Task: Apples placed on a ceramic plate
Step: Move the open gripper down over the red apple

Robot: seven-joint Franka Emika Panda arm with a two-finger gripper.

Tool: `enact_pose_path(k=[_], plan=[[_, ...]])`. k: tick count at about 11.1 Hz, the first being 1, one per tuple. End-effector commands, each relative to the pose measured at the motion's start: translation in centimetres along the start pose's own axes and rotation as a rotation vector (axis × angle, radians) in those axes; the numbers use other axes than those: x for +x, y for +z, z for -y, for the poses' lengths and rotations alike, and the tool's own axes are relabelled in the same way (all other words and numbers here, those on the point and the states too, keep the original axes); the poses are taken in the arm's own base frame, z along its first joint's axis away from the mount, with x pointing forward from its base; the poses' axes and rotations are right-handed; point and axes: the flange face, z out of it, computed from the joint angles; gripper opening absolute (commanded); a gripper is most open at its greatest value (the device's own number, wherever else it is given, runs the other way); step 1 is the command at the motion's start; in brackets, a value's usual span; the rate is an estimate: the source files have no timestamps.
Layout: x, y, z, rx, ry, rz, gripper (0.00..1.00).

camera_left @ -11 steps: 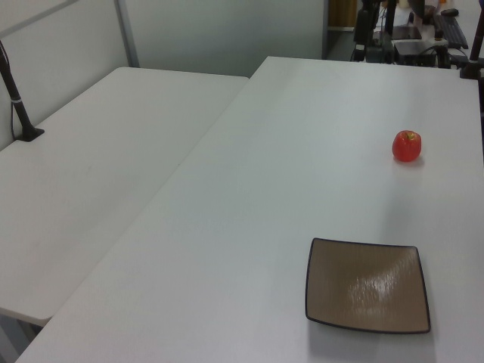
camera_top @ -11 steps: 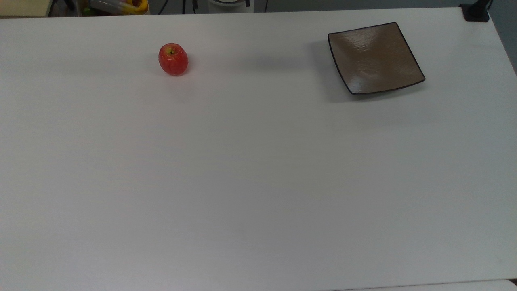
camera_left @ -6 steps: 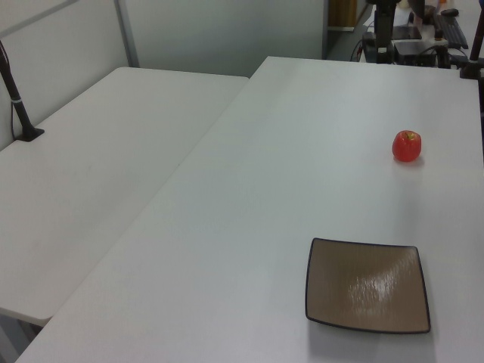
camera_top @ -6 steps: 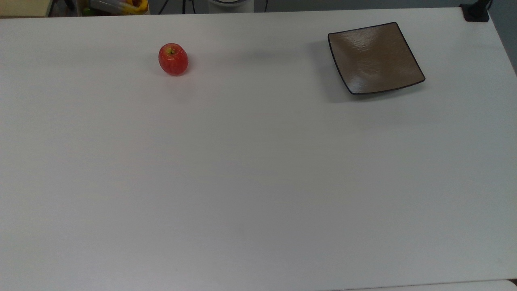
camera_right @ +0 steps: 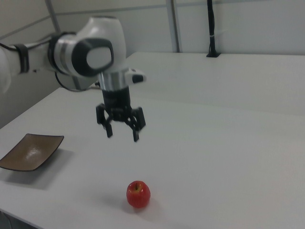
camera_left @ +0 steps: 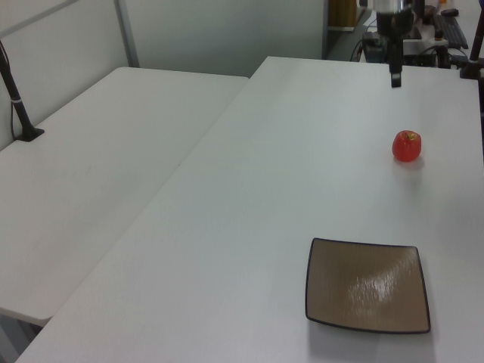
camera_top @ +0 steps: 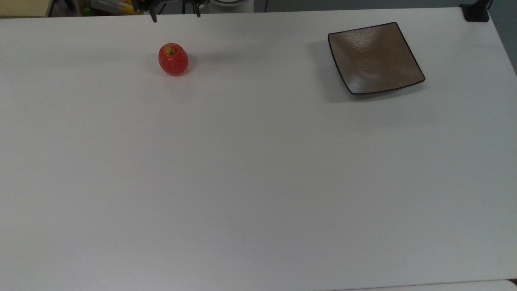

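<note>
Here the small round red apple (camera_top: 173,59) sits on the white table (camera_top: 258,169), well apart from the square glossy brown ceramic plate (camera_top: 375,57), which lies bare toward the top view's right. The right view shows the white robot arm (camera_right: 88,53) with its black jaws spread wide and holding nothing, hanging above the table and short of the apple (camera_right: 138,194); the plate (camera_right: 29,151) lies at the right view's left edge. In the top view two dark fingertips (camera_top: 154,17) poke in at the upper edge. The left view shows a second white table (camera_left: 98,159) adjoining and pale partition walls (camera_left: 219,34) behind.
</note>
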Motion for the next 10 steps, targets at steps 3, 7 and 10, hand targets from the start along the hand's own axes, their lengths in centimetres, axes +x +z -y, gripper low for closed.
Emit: enact_pose_path(k=[3,7,10], plan=[[-2.3,10.2,-2.7,-0.059,-0.036,-0.055,1.00],[-3.3,15.1,-2.2,-0.091,-0.108,-0.058,1.00],[-4.1,17.8,-1.5,-0.135,-0.156,-0.063,1.00]])
